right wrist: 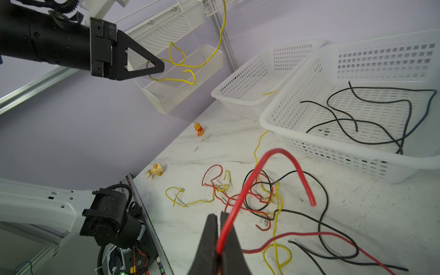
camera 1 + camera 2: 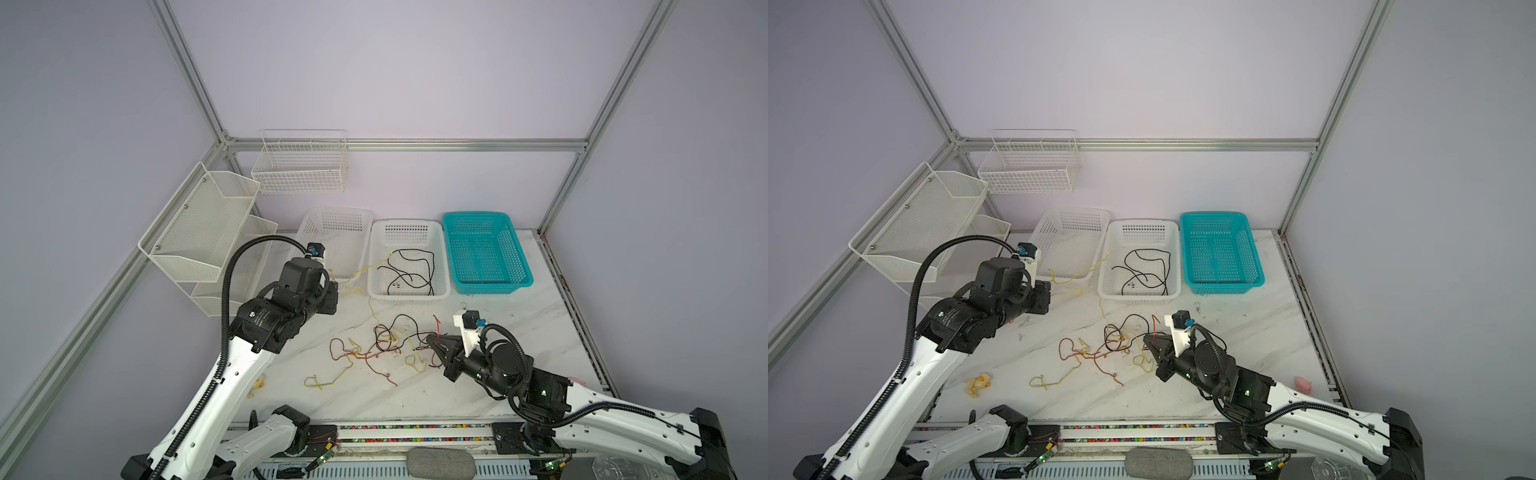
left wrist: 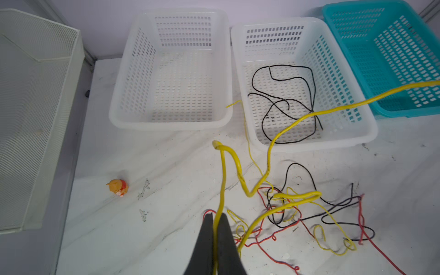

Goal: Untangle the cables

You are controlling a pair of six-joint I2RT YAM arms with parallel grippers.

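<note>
On the surface (image 2: 540, 316), the cables (image 2: 386, 347) were seen tangled. A yellow cable (image 3: 222, 171) was pinched in the left fingers (image 3: 206, 242), and a red cable (image 1: 253, 176) in the right fingers (image 1: 208, 242). The yellow one was judged already free; laying it in the left white basket was called for next.

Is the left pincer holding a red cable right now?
No, the left pincer is shut on a yellow cable; the red cable is in the right pincer.
</note>
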